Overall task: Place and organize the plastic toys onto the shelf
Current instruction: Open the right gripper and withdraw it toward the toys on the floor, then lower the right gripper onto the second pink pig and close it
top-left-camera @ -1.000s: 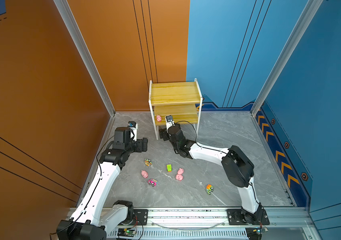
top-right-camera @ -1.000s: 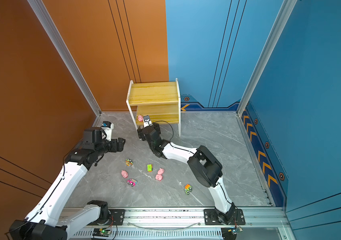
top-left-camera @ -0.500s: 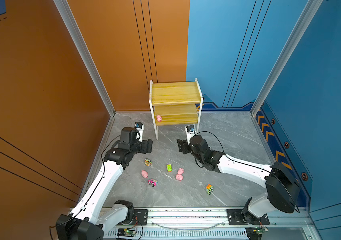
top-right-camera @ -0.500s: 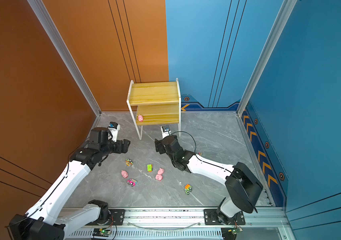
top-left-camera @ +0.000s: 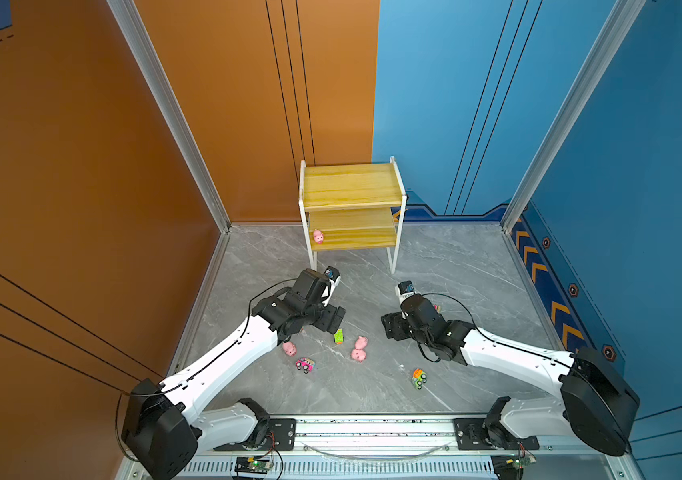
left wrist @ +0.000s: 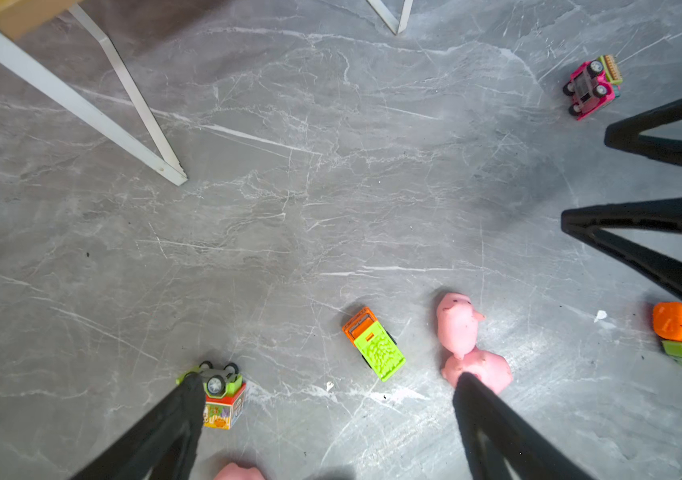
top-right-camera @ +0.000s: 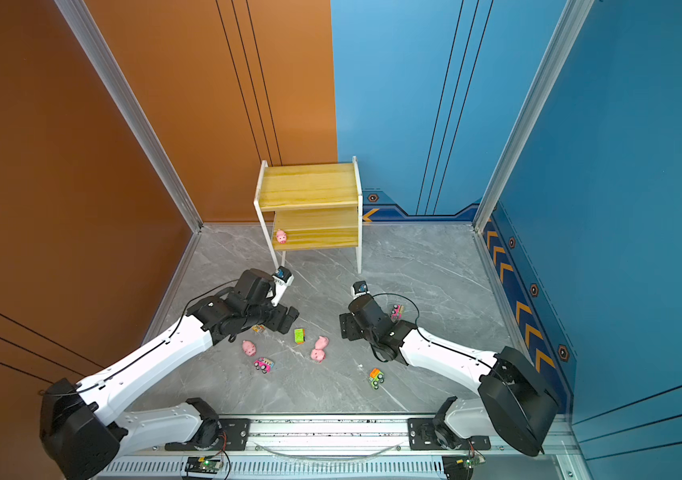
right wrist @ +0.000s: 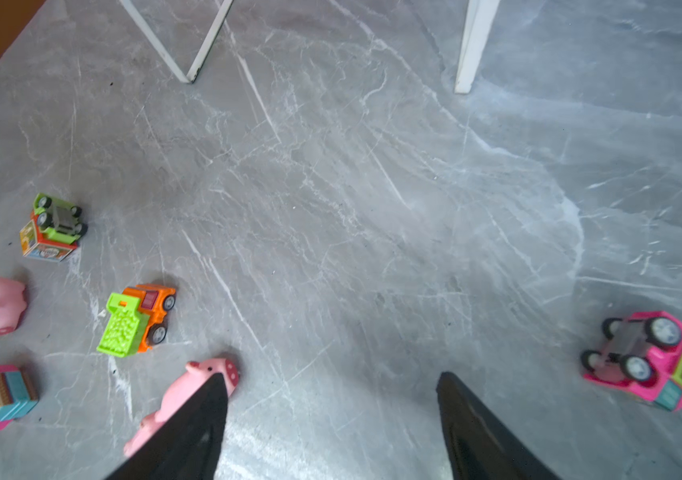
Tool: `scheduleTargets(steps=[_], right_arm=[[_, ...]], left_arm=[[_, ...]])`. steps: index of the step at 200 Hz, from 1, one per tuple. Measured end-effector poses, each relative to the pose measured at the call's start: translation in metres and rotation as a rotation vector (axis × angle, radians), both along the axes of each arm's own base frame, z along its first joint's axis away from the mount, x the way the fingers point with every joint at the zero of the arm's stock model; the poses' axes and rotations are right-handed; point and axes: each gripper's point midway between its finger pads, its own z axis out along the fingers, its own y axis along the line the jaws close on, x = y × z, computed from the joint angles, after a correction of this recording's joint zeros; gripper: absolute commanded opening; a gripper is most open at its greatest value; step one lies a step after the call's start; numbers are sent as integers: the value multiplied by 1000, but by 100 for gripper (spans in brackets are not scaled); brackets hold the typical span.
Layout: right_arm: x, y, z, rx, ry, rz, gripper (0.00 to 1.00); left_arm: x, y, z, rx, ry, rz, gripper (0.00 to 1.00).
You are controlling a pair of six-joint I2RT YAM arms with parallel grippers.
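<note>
As the left fingers hang spread wide and empty over the grey tabletop, an upturned green truck near one tip and two pink pigs lying against each other near the other, the right fingers also stand apart, with only bare stone between them. A green-and-orange tipper sits between the two sets of fingers. A third pig and a pink car lie by the left arm. An orange-and-green truck lies on the near side of the right arm, and a second pink car, tipped on its side, on the far side. That makes eight toys on the tabletop, none of them gripped. At the far edge the shelf carries a single pink pig, set at the front of the lower board, at the end nearer the left arm; the upper board is bare. By this count the job looks barely begun: one toy of nine is shelved, three pigs and five vehicles remain to collect, and any sorting on the boards is yet to come
</note>
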Motion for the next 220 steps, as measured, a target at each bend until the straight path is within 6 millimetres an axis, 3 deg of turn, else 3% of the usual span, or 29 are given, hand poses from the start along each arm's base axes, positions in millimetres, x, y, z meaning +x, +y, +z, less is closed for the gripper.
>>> scheduleTargets(steps=[28, 50, 73, 97, 122, 146, 178, 220], right_arm=[[-15, 17, -2, 0, -5, 103, 79], [-23, 45, -2, 11, -28, 186, 78], [-29, 92, -5, 5, -37, 275, 75], [-34, 154, -5, 9, -50, 351, 73], [-46, 209, -7, 16, -62, 414, 73], [-60, 242, -16, 15, -51, 456, 71], [-70, 265, -29, -16, -44, 472, 70], [-70, 279, -48, -56, -46, 459, 69]], left_arm=[[-3, 21, -2, -40, 53, 110, 92], [1, 68, 3, -117, 65, 311, 89], [3, 127, 3, -188, 65, 569, 88], [-7, 158, -10, -249, 109, 749, 87], [-20, 171, -26, -258, 169, 849, 89], [-29, 174, -35, -252, 215, 895, 90], [-31, 182, -43, -251, 255, 955, 90], [-33, 191, -57, -240, 314, 1018, 91]])
